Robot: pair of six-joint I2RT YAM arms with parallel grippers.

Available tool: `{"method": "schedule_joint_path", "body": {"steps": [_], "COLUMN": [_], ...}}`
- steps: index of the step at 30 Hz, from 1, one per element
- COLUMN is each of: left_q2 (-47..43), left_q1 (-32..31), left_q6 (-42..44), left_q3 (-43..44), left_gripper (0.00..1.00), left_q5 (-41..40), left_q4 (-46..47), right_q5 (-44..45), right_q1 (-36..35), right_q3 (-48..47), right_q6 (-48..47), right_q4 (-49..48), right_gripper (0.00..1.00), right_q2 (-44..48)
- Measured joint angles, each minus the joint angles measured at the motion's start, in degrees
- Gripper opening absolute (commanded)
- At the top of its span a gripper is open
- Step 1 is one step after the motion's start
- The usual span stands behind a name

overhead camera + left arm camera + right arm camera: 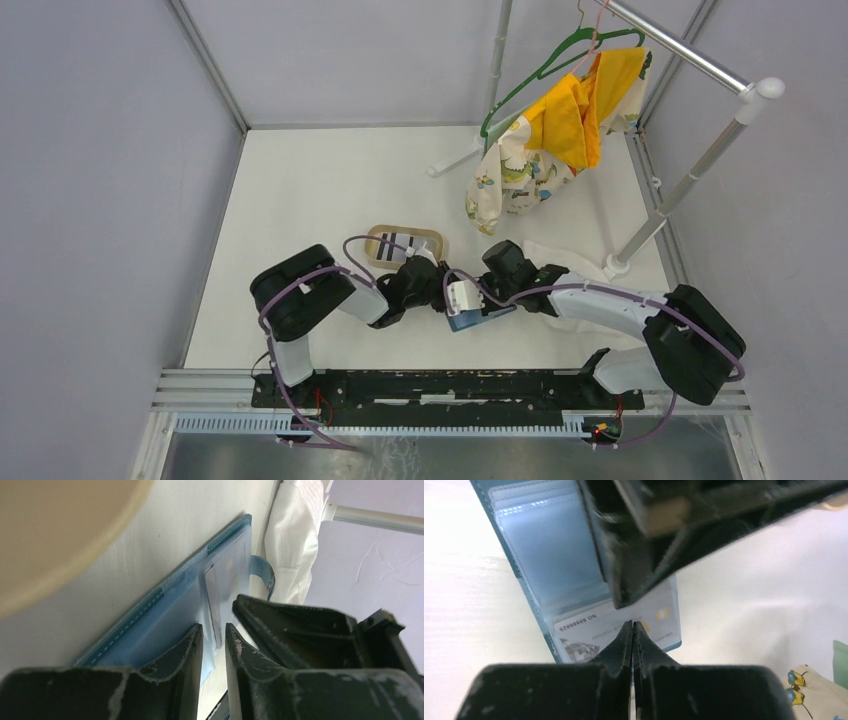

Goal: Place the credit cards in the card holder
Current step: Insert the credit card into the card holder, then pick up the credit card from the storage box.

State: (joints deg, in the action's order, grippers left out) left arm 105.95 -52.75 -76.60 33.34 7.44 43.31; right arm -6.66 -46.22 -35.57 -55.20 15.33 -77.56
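Pale credit card (584, 627) lies in a clear pocket of the open blue card holder (544, 545); the closed right tool (632, 624) should press it steady while the slightly open left tool (214, 630) pushes straight.

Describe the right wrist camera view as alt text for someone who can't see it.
The right gripper, jaws shut, has its tips at a pale credit card tucked in a clear sleeve of the open blue card holder on the white table. The dark left gripper reaches in from the top.
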Motion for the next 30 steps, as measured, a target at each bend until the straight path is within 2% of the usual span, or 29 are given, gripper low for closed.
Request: {"method": "schedule_joint_path", "body": {"steps": [10,15,19,22,25,30], "left_q2": [-9.8,-19.9,-28.6,-32.0,-32.7,-28.3], "left_q1": [-0.1,-0.3,-0.4,-0.4,-0.3,-0.2], "left_q6": [8.7,17.3,25.6,30.8,35.6,41.5], "left_q3": [-0.9,-0.6,2.6,6.4,10.3,15.4], "left_gripper": [0.31,0.31,0.31,0.35,0.43,0.66], "left_q5": [-1.5,-5.9,-13.5,-20.4,-28.7,-40.2], "left_q4": [-12.5,-22.9,-35.2,-43.1,-50.2,-58.9], "right_q5": [-16.9,-24.7,-29.2,-31.7,-33.9,-35.8], "right_q1": [9.2,13.3,15.3,16.3,17.2,18.6], "right_q3": [-1.7,-1.9,-2.3,-2.6,-2.7,-2.8], "right_q6": [0.1,0.1,-0.1,-0.1,-0.3,-0.4], "right_q4": [3.2,4.5,5.7,6.4,6.7,6.9], "right_gripper": [0.03,0.13,0.20,0.23,0.24,0.25], "right_q2": [5.6,9.2,10.6,11.3,11.6,11.6]}}
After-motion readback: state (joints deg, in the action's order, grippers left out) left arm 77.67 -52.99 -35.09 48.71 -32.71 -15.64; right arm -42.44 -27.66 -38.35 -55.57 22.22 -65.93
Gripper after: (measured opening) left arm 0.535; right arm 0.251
